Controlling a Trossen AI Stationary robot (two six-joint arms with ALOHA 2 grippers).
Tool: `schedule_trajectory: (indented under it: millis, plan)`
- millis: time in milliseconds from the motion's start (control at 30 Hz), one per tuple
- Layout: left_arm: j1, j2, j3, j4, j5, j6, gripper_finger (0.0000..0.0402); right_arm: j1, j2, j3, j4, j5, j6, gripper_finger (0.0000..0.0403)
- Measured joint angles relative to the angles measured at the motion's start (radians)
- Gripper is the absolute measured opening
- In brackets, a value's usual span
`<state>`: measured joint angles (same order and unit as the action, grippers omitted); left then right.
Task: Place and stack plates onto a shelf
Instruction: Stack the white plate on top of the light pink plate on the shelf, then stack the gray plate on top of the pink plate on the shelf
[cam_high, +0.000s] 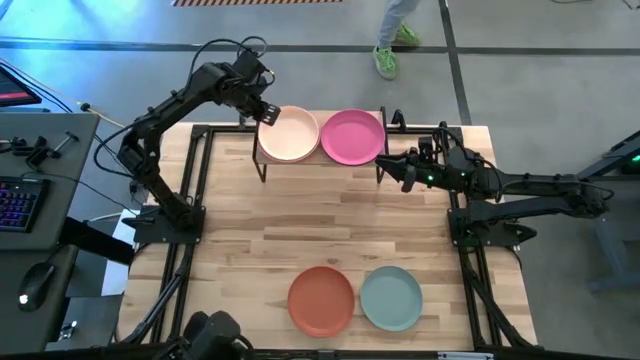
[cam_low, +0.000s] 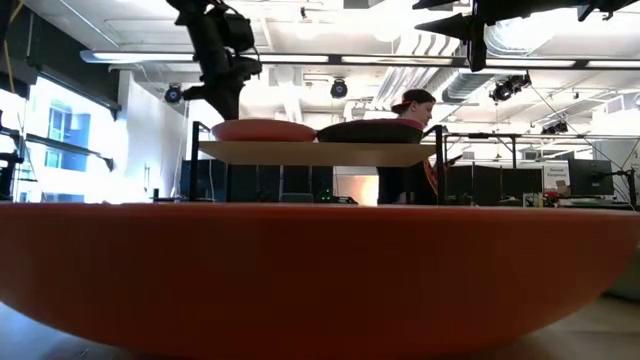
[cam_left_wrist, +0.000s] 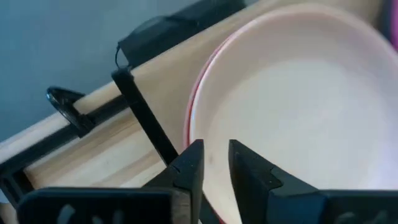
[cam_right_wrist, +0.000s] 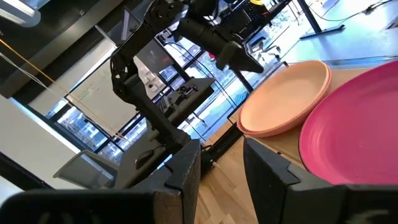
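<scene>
**Plates on the shelf, two more waiting on the table**

Plates sit in two spots on the shelf (cam_high: 320, 160). The left gripper (cam_high: 266, 114) hovers at the shelf's left end, over the outer rim of the pale pink plate (cam_high: 290, 133). In the left wrist view its fingers (cam_left_wrist: 189, 171) stand slightly apart with nothing between them, released, just above that plate's rim (cam_left_wrist: 292, 106). A reddish edge shows under the pale plate there, so it rests on another plate; which one cannot be told.

Just beside the pale pink plate, touching or nearly touching it, lies the magenta plate (cam_high: 352, 136) on the right half of the shelf. The right gripper (cam_high: 392, 166) is off the shelf's right end, near the magenta plate but apart from it. In the right wrist view its fingers (cam_right_wrist: 183, 171) are spread and hold nothing, with the magenta plate (cam_right_wrist: 354, 137) and the pale plate (cam_right_wrist: 286, 99) ahead of them.

Well apart from the shelf, near the table's (cam_high: 330, 240) front edge, the orange-red plate (cam_high: 321, 300) and the pale teal plate (cam_high: 391, 297) lie side by side, flat on the wood. The orange-red plate (cam_low: 320, 270) fills the low view's foreground.

Beyond the table a person (cam_low: 412, 150) shows behind the shelf, and a person's shoes (cam_high: 385, 62) show on the floor.
</scene>
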<state>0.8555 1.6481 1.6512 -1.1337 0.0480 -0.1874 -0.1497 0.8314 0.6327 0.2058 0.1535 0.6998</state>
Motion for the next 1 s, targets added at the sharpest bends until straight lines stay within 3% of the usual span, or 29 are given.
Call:
schedule_trajectory:
  millis: [200,400,533,767,900,1000]
  plan:
    - [-0.001,-0.101,0.0,0.098,0.078,-0.011,0.0096,0.0,0.0,0.0,0.027,0.0,0.0,0.0103]
    - [-0.081,-0.311,-0.056,0.264,0.18,-0.038,0.0103,0.0,0.02,0.0,0.244,0.0,-0.029,0.0103]
    - [-0.192,-0.532,-0.272,0.52,0.178,-0.101,0.0103,0.0,0.067,0.0,0.389,-0.013,-0.087,0.0103]
    - [-0.441,-0.9,-0.812,1.093,0.161,-0.202,0.0104,0.0,0.135,0.0,0.433,-0.093,-0.098,0.0103]
    - [-0.53,-1.014,-1.017,1.33,0.123,-0.203,0.0104,0.0,0.145,0.0,0.434,-0.11,-0.112,0.0103]
    - [-0.555,-1.047,-1.081,1.37,0.067,-0.204,0.0104,0.0,0.144,0.0,0.439,-0.106,-0.132,0.0103]
